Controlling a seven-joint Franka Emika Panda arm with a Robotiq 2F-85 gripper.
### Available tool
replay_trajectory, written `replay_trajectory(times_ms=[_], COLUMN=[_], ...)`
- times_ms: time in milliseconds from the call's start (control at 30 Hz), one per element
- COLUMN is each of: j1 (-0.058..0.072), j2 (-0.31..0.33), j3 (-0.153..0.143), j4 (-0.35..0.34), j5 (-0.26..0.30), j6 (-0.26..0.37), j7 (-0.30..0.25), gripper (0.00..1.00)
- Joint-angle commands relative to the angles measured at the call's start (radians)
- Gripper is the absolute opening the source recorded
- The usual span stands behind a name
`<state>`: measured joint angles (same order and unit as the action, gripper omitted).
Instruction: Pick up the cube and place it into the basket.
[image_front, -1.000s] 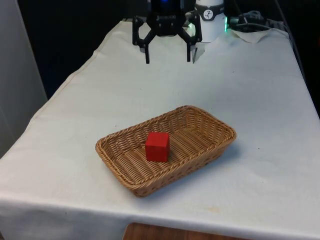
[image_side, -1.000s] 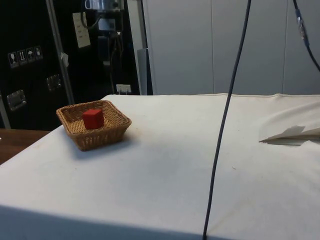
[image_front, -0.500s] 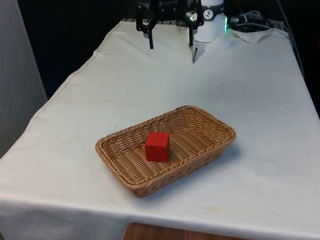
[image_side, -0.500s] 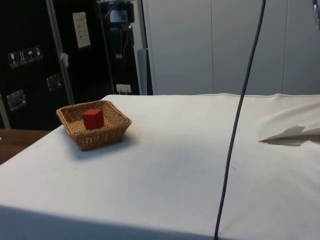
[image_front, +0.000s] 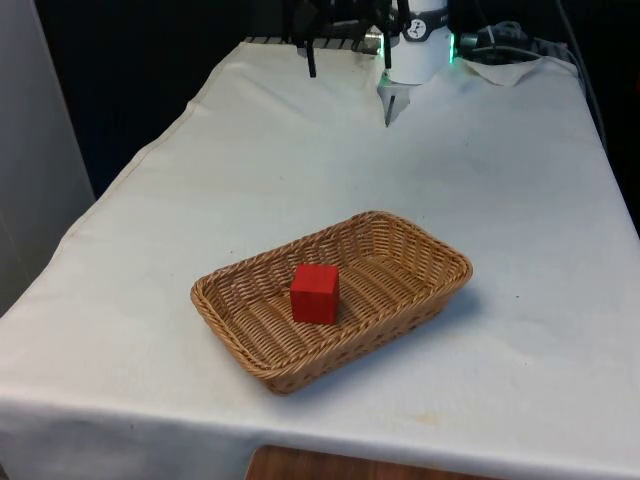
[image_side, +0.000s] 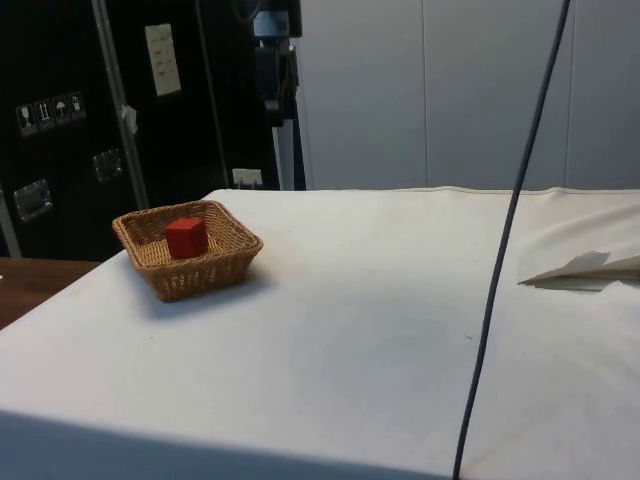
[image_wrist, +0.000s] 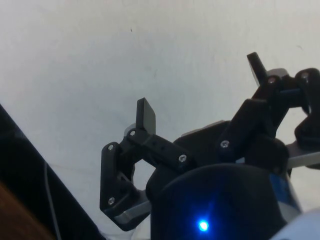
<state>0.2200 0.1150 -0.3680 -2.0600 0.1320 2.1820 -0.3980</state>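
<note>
Red cube (image_front: 315, 293) sits in the basket (image_front: 420, 301), well apart from the wide-open, empty jaws.

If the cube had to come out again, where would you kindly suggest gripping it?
Probably from above, fingers closing on two opposite upright faces of the cube. It sits flat in the basket, whose raised rim hampers a sideways approach.

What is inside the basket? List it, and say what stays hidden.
One red cube sits on the floor of the basket, near the middle, upright. The bare weave around it holds nothing else. The patch of floor under the cube and just behind it is covered.
</note>
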Motion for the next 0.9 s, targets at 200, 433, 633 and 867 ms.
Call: replay_trajectory(times_ms=[200, 433, 633, 867], j1=[0.0, -0.002, -0.004, -0.007], j2=[-0.075, -0.131, -0.179, -0.237], j3=[-0.002, 0.0, 0.001, 0.002], j4=[-0.077, -0.128, -0.169, -0.223], j5=[-0.039, -0.071, -0.11, -0.163], j6=[0.021, 0.032, 0.042, 0.06], j7=[0.014, 0.022, 0.035, 0.054], gripper=[1.0, 1.0, 1.0, 1.0])
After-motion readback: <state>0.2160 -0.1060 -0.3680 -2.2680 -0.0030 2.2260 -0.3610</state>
